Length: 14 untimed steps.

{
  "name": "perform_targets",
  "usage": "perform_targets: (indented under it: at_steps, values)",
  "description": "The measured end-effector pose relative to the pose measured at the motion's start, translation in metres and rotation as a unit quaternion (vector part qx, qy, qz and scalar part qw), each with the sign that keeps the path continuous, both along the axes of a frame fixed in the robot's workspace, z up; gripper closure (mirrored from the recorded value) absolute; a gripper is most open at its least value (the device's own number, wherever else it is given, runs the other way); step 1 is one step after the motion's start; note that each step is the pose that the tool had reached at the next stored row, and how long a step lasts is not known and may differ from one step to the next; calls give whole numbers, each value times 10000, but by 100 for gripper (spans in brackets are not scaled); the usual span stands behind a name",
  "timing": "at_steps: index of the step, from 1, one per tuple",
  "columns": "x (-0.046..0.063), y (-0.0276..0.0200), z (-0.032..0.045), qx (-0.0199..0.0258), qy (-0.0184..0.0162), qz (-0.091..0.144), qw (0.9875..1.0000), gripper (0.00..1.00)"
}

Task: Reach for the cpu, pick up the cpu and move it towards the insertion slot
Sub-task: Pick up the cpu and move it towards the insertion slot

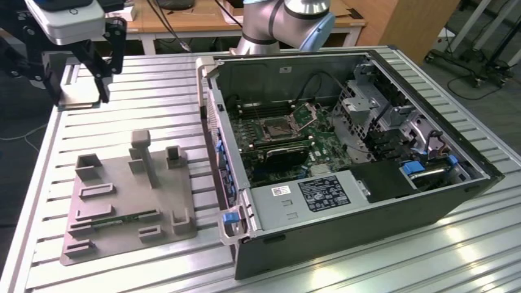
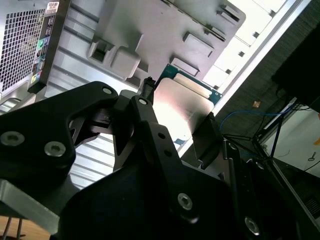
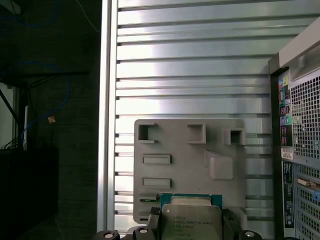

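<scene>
Two fingers (image 2: 150, 130) of the claw (image 1: 79, 91) pinch the cpu (image 3: 190, 220) by opposite edges, flat above the worktop (image 1: 146, 79) at the exterior view's far left, well apart from the insertion slot (image 1: 273, 129); light, stiff, probably slick on top and fragile beneath, edges suit it.

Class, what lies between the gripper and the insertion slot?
In the exterior view, a stretch of ribbed table, then the open computer case's side wall, lies between the gripper, shut on the cpu, and the insertion slot.
</scene>
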<state>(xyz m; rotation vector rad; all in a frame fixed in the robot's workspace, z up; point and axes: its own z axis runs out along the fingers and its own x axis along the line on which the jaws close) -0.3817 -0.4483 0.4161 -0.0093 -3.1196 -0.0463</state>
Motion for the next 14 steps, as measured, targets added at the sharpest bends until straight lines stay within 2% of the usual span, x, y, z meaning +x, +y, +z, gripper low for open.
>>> perform_targets:
  at_steps: [14]
  values:
    - [60,0,0,0,0,0,10000,45]
